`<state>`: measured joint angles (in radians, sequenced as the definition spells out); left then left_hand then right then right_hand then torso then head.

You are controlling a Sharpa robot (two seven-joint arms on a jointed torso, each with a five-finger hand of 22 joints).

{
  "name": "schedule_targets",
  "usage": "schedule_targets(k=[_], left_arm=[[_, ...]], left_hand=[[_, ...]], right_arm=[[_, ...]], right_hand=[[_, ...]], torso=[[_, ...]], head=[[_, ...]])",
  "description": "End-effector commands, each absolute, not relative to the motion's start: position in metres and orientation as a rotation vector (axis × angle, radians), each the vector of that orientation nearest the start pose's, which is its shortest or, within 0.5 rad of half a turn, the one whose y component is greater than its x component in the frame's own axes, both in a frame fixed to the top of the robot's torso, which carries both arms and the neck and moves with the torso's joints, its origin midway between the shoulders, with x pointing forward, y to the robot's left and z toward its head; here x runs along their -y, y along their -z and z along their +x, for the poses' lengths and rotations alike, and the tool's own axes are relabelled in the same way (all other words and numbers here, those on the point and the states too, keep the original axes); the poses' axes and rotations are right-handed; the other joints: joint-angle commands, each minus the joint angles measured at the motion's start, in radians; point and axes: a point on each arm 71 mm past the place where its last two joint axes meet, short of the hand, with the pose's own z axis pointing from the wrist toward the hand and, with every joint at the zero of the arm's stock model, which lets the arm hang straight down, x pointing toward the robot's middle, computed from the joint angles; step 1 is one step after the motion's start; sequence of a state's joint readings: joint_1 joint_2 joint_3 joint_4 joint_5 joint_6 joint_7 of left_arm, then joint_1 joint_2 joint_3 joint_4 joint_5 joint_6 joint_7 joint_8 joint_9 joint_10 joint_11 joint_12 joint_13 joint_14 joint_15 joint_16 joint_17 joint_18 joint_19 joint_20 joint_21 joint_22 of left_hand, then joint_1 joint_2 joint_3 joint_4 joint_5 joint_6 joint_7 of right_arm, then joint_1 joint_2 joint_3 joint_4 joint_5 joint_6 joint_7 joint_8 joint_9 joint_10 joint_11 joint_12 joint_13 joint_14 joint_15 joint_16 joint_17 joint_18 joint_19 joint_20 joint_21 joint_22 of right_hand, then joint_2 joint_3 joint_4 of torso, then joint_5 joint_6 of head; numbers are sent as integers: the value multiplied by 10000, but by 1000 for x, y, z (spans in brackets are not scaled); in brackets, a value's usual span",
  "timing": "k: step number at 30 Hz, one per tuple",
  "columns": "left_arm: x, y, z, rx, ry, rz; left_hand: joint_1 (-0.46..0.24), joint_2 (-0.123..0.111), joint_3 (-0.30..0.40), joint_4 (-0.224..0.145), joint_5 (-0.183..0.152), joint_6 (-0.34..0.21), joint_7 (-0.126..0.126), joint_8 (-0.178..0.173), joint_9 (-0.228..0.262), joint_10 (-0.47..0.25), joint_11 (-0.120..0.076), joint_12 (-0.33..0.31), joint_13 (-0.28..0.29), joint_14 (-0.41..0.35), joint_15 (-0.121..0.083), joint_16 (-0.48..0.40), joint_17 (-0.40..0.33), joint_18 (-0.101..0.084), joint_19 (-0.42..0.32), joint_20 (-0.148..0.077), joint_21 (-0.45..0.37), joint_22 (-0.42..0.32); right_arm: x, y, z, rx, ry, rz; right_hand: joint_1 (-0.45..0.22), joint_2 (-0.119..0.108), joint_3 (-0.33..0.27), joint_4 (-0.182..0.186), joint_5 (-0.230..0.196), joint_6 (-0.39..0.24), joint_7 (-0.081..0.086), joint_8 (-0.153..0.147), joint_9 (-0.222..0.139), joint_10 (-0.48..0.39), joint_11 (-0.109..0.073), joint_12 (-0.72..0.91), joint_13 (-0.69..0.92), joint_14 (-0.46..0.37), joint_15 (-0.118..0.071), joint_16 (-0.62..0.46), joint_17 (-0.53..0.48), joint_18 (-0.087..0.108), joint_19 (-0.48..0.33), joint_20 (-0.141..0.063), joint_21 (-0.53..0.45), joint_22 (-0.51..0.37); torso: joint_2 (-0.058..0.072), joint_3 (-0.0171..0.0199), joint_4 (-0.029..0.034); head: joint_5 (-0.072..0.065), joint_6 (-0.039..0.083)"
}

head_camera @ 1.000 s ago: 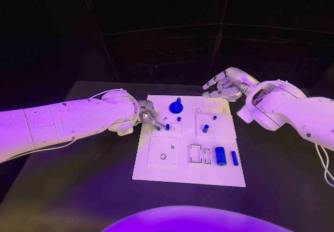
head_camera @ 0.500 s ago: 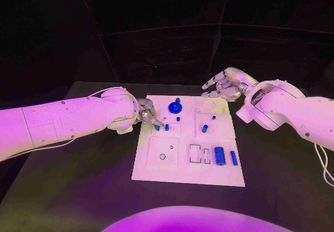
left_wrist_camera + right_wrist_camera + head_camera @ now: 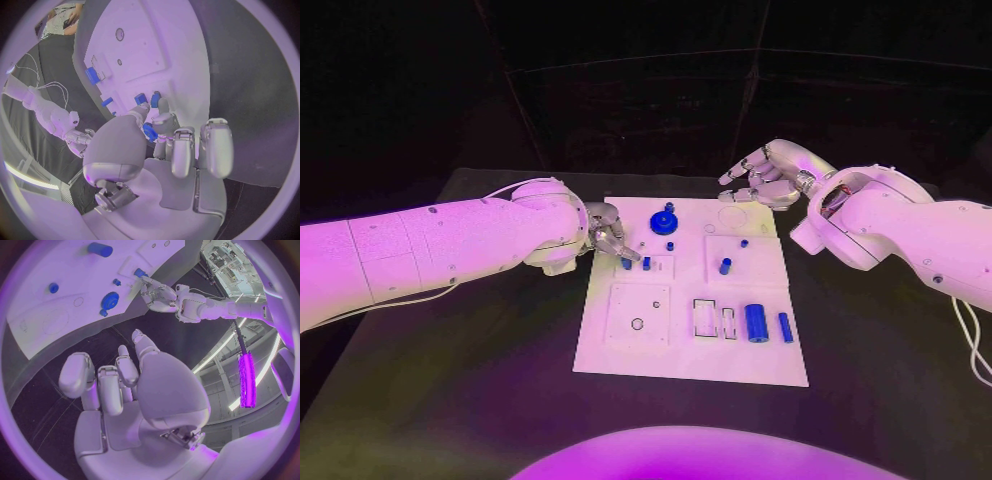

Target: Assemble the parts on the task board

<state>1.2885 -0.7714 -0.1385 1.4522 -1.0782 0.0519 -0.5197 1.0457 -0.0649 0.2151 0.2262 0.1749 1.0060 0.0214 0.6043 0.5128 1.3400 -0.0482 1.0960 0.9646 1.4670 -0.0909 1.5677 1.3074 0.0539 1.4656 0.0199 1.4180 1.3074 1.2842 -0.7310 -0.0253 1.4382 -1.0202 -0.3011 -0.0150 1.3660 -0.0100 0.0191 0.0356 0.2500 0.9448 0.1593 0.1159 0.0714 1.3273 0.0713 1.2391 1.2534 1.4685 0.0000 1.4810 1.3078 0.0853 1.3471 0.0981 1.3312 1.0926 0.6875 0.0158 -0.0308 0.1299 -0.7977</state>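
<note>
The left hand (image 3: 606, 236) holds nothing over the task board's (image 3: 646, 340) left edge on the desk; the right hand (image 3: 764, 175), fingers apart, hovers beyond. A loose pinch risks dropping or tilting a part

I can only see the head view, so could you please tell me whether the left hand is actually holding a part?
Observer: No. The left wrist view shows the left hand pinching nothing between its thumb and a finger.
Operator: Thank you. What lies just ahead of it?
Observer: Two blue pegs stand on the task board, close beyond the fingertips.
Operator: And is the right hand carrying anything?
Observer: No. The right wrist view shows the right hand with nothing in it, fingers apart.
</note>
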Motion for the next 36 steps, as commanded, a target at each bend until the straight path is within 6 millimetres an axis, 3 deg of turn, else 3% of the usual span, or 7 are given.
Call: schedule_targets(k=[1,4,9,24,36], left_arm=[[-206,218,494,-22658,3375,-1699],[-206,218,494,-22688,3376,-1666],[-205,219,494,-22725,3375,-1629],[-204,218,494,-22687,3385,-1646],[-202,217,494,-22424,3514,-1791]], left_hand=[[104,42,-55,-15,12,60,-15,54,-19,70,19,13,-3,1038,-86,31,2634,-137,385,-79,36,1212],[417,183,-13,-124,33,43,-34,61,-46,71,4,3,-8,1038,-95,31,2634,-134,383,-85,26,1210],[1635,394,596,-914,83,-84,-91,40,-114,49,-53,-44,-24,1038,-137,31,2634,-125,370,-121,-13,1191],[2019,355,1176,-1321,91,-143,-63,33,-213,43,-31,-132,-85,1038,-116,31,2634,-116,354,-112,-65,1166],[2322,98,1900,-1845,84,-179,-26,78,-295,106,-5,-175,-99,1038,-84,31,2634,-124,370,-88,-50,1210]], right_arm=[[167,143,515,-16736,-9523,1517],[167,143,515,-16739,-9522,1518],[166,143,515,-16744,-9546,1501],[166,143,515,-16735,-9544,1505],[167,143,515,-16717,-9548,1503]], right_hand=[[-17,98,-2,53,54,-45,-4,39,-10,-27,-15,38,-4,671,-74,-42,1107,88,-39,4,-38,-10],[-17,98,-2,53,54,-45,-4,39,-10,-27,-15,38,-4,671,-74,-42,1107,88,-39,4,-38,-10],[-9,98,-1,55,57,-37,-7,46,-8,-8,-17,65,19,673,-75,-39,1114,87,-35,4,-37,-5],[-9,98,-1,55,57,-37,-7,46,-8,-8,-17,65,19,673,-75,-39,1114,87,-35,4,-37,-5],[-2,101,0,57,60,-31,-9,52,-7,-17,-19,51,4,670,-76,-47,1103,88,-35,3,-40,-8]], torso=[[2,-1,-2],[0,0,0],[2,-2,-1],[1,-4,-6],[1,-5,-1]], head=[[-9,-4],[-9,-11],[-2,-16],[6,-23],[-5,-31]])
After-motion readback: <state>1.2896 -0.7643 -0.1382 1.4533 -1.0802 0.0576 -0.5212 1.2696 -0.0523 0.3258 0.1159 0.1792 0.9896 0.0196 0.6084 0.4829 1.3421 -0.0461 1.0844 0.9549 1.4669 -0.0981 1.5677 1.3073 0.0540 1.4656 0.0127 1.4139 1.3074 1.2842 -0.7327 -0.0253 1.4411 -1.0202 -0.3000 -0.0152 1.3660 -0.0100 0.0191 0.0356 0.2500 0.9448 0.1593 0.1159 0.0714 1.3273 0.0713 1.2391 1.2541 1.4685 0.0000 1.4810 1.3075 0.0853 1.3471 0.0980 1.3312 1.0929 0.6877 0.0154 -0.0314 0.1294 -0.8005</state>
